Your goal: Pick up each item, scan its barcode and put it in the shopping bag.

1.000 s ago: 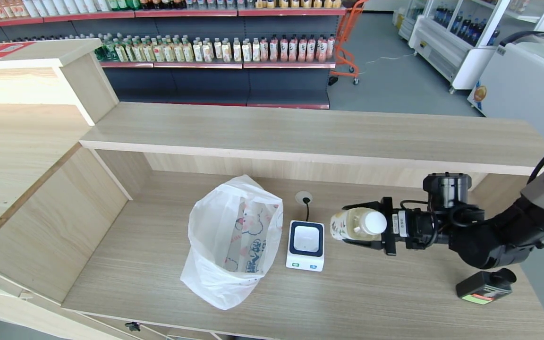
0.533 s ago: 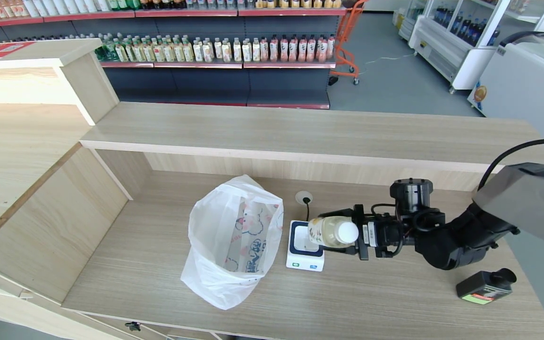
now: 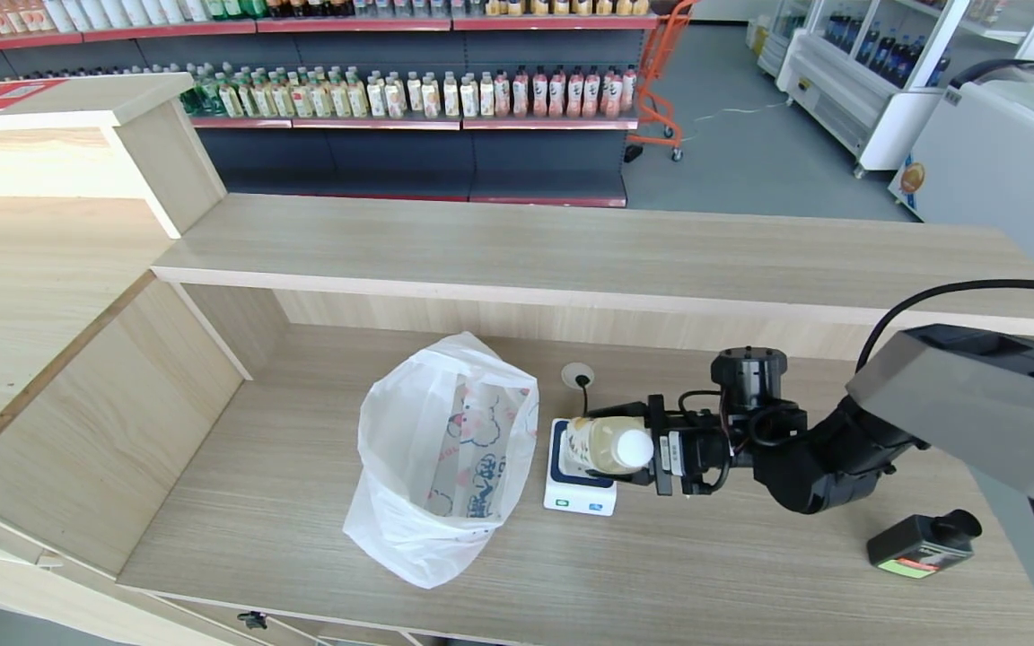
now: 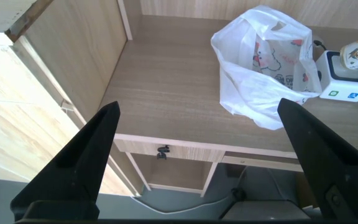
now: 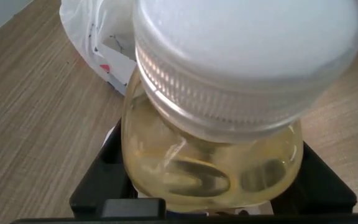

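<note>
I'm watching the clear bottle (image 3: 609,444) of pale yellow drink lying sideways, clamped in my right gripper (image 3: 620,446). Its white cap is pointing to 3 o'clock, and it is hanging over the white scanner (image 3: 578,498). The white shopping bag (image 3: 409,475) is standing open at the scanner's 9 o'clock, empty, with print on the bag itself. A small black container (image 3: 924,543) is lying at 4 o'clock, well apart.

The right tool (image 3: 611,446) is black; behind it sit a white label (image 3: 674,453), a round black housing (image 3: 749,370), a looping black cable (image 3: 957,289) and a grey boxy link (image 3: 975,413).
</note>
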Tool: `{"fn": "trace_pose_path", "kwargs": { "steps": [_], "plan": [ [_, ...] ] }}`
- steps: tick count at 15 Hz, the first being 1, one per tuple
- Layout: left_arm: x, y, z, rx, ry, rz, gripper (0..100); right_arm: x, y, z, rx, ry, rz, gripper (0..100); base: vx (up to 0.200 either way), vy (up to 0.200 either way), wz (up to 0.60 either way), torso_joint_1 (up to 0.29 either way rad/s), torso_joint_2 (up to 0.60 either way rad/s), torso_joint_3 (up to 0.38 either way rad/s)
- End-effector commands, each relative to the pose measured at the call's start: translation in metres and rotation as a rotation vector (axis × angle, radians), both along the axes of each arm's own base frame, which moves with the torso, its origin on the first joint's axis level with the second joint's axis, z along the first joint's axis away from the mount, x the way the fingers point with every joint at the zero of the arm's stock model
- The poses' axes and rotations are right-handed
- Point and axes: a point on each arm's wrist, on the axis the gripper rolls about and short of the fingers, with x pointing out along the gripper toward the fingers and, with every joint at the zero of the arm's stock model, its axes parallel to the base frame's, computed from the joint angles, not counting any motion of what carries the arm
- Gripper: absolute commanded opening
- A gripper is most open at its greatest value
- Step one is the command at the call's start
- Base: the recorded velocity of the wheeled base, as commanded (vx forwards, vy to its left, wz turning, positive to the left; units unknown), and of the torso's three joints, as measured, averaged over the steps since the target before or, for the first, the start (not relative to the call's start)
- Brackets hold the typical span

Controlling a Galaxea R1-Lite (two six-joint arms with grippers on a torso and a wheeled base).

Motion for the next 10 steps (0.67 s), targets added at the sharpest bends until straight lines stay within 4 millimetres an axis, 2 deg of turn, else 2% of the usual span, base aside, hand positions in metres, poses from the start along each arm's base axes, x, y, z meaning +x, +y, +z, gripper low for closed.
{"fn": "trace_pose_path", "kwargs": {
  "steps": [1,10],
  "plan": [
    [-0.0001,0.0000,0.0003,0.000,-0.002,0.000,100,0.0048,0.0083,-0.0091,-0.002,-0.002,0.008,0,0.000,0.000,0.00,0.000,0.00,0.000],
    [-0.0001,0.0000,0.0003,0.000,-0.002,0.000,100,0.0090,0.0083,-0.0109,0.000,-0.005,0.005,0,0.000,0.000,0.00,0.000,0.00,0.000]
  ]
}}
